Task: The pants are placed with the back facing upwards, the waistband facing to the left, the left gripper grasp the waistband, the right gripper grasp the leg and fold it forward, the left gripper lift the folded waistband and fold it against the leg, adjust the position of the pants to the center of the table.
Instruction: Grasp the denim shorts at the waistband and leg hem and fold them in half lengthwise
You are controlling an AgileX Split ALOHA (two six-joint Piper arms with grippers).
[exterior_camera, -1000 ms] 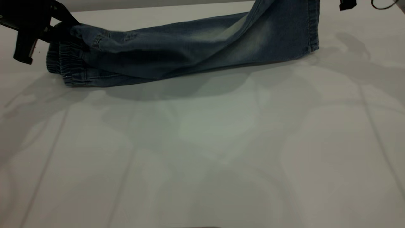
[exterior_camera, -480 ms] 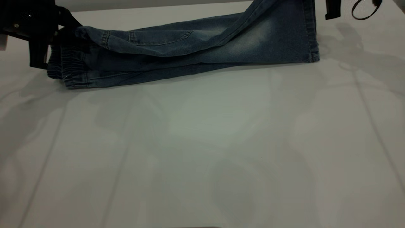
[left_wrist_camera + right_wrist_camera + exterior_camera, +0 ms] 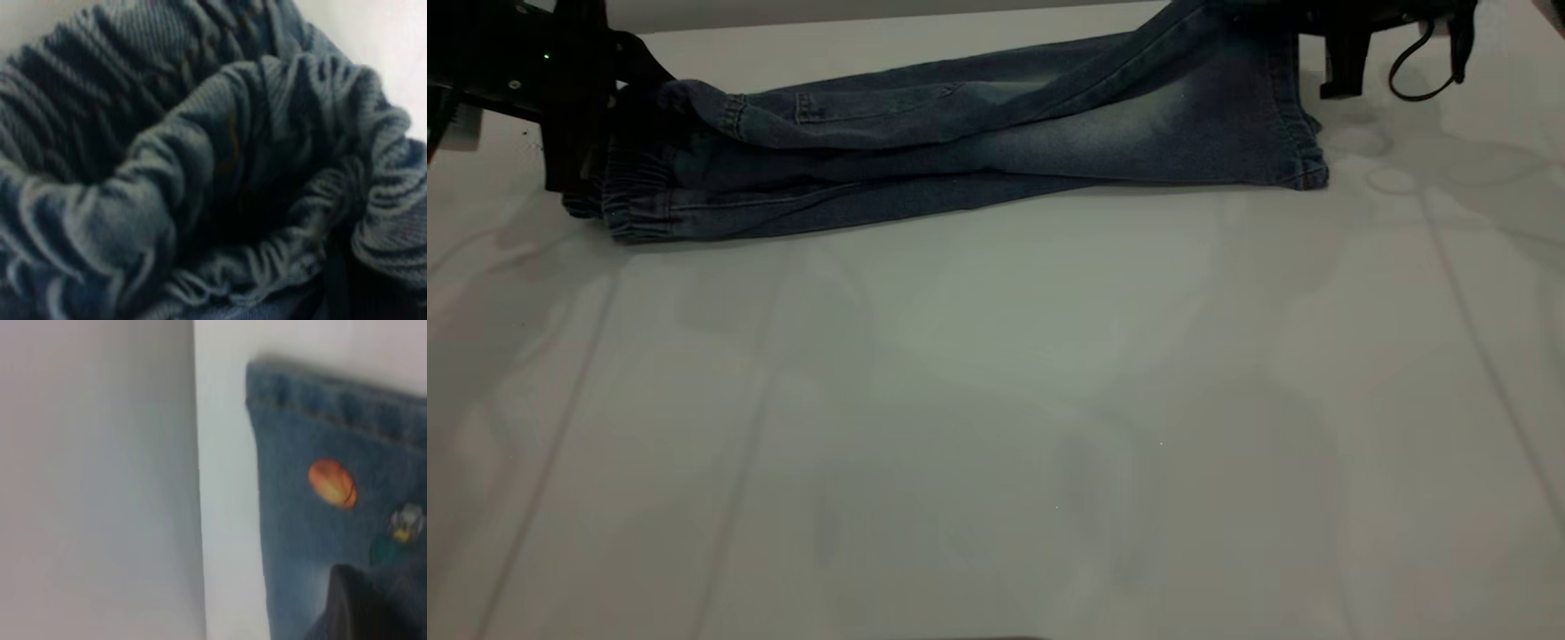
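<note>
Exterior view, far left: the left gripper [image 3: 618, 98] is clamped on the waistband [image 3: 627, 191] of the pants [image 3: 960, 133], the gathered elastic bunched just under its jaws and filling the left wrist view. From there the folded denim stretches along the far side of the table [image 3: 996, 427]. At the far right, the right gripper [image 3: 1303, 27] sits over the leg [image 3: 1227, 133] hem; whether its jaws are apart or together cannot be told.

Your table [image 3: 996, 427] carries only the pants [image 3: 960, 151], lying lengthwise along its far edge, waistband [image 3: 631, 191] left.
</note>
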